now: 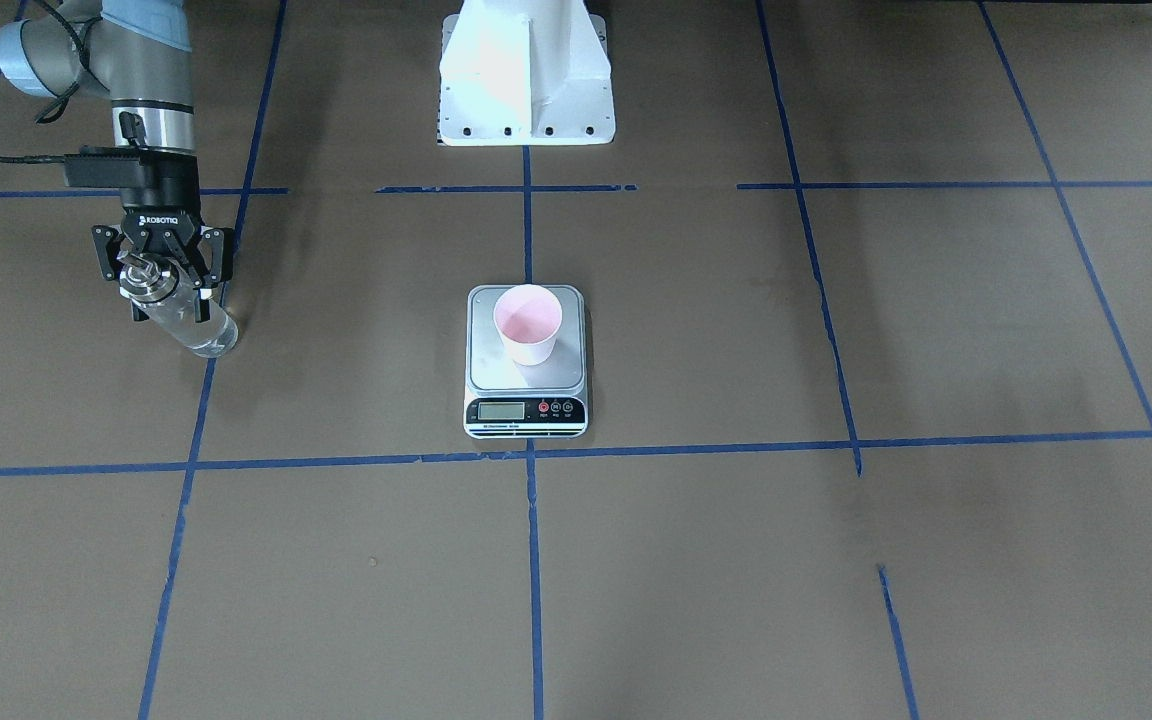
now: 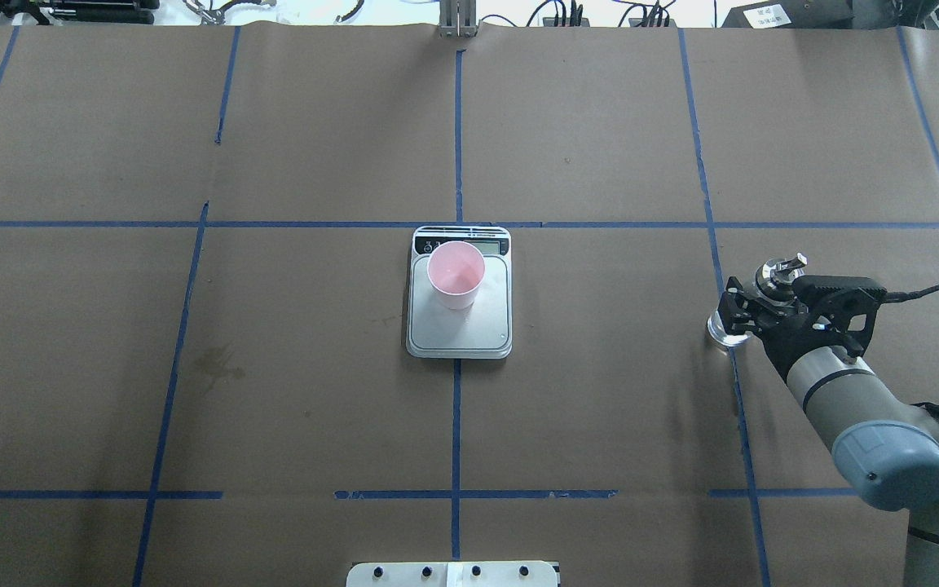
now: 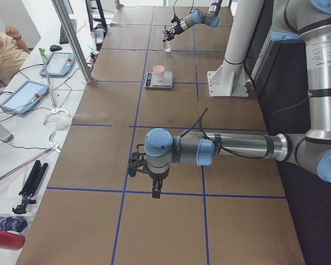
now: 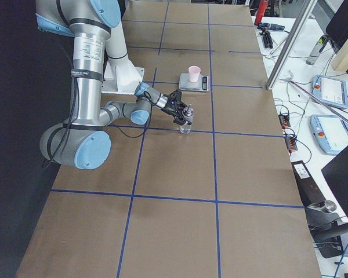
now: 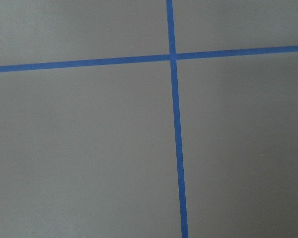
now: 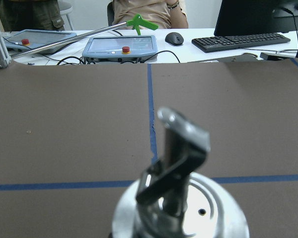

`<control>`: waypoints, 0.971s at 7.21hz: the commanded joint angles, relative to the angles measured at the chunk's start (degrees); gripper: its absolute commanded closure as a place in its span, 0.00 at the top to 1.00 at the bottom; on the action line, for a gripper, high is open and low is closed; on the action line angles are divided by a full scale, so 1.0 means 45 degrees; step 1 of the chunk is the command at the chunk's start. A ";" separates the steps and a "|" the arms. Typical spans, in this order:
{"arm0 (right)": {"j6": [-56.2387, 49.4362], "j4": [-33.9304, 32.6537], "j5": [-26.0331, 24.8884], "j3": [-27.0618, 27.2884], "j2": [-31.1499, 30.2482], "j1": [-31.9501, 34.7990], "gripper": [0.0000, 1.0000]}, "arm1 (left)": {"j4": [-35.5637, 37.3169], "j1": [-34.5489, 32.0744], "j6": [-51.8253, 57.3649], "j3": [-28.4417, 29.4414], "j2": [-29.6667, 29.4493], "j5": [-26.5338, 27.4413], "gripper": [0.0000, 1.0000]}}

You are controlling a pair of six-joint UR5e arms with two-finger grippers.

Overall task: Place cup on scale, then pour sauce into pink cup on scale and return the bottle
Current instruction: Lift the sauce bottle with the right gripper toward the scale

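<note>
The cup (image 1: 528, 325) stands on the scale (image 1: 496, 376). At its 9 o'clock, front-facing view, the right hand (image 1: 168, 302) straddles the bottle (image 1: 200, 336). We cannot tell its grip, but the left hand is empty.

bottle (image 1: 198, 330): clear glass, shiny metal cap (image 6: 218, 218) | scale (image 1: 496, 350): brushed steel | table (image 1: 736, 550): matt brown paper

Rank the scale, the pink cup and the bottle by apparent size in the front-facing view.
1. scale: clearly the largest.
2 and 3. bottle and cup: too close to rank. The bottle looks longer but thinner, and the right gripper covers part of it.
</note>
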 commanded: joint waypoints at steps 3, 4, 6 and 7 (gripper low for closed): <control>-0.2245 -0.0039 -0.0602 0.0485 0.0627 0.0039 0.00 | 0.0000 0.0000 -0.0005 -0.0020 -0.0004 -0.0006 1.00; -0.3008 -0.0097 -0.0641 0.0466 0.1153 0.0175 0.00 | -0.0020 0.0000 -0.0005 -0.0020 -0.0024 -0.0006 1.00; -0.5429 -0.0116 -0.0486 0.0446 0.2401 0.0758 0.00 | -0.0020 0.0000 -0.0005 -0.0020 -0.0043 -0.0006 1.00; -0.5496 -0.0175 -0.0215 0.0407 0.2505 0.0917 0.00 | -0.0020 0.0000 -0.0005 -0.0020 -0.0063 -0.0006 1.00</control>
